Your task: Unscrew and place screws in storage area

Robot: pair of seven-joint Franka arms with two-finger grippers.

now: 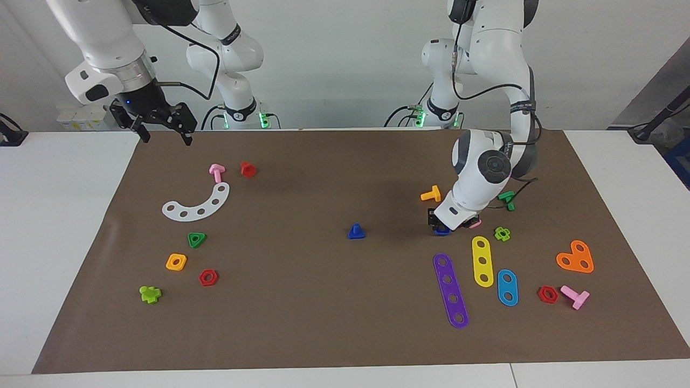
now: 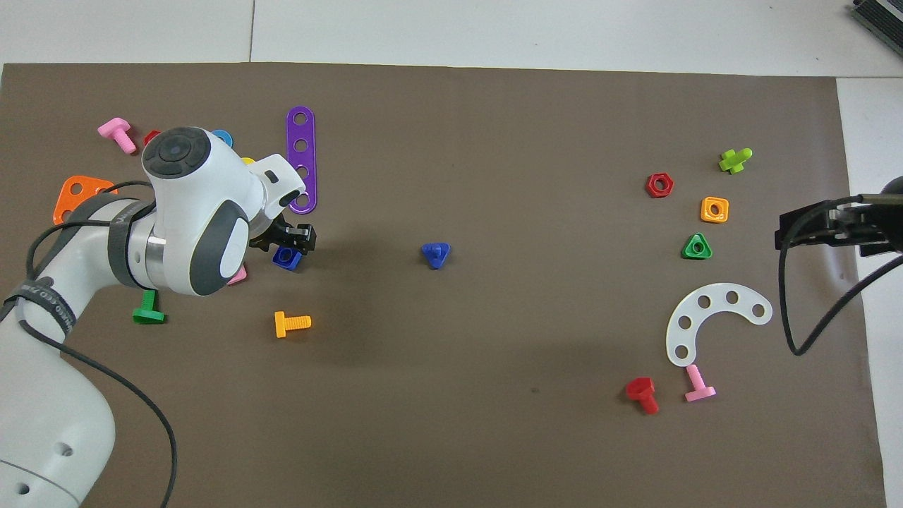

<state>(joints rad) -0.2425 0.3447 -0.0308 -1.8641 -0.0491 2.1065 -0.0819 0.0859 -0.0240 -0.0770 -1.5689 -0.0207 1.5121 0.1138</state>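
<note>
The dark-blue screw [image 1: 356, 231] with its triangular head lies alone on the brown mat [image 1: 323, 323] near the middle, with no nut on it; it also shows in the overhead view [image 2: 436, 254]. My left gripper [image 1: 442, 227] is down at the mat toward the left arm's end, opening to let go of the dark-blue square nut [image 1: 442, 232], which rests at or just above the mat. The overhead view shows the gripper [image 2: 293, 243] and the nut [image 2: 286, 257]. My right gripper [image 1: 164, 133] waits open and empty, raised over the mat's edge at the right arm's end [image 2: 784, 229].
Around the left gripper lie an orange bolt [image 1: 431, 193], a green bolt [image 1: 507, 199], purple [image 1: 451, 291], yellow [image 1: 482, 261] and blue strips [image 1: 507, 287], and an orange plate [image 1: 575, 257]. Toward the right arm's end lie a white curved strip [image 1: 197, 203], bolts and nuts.
</note>
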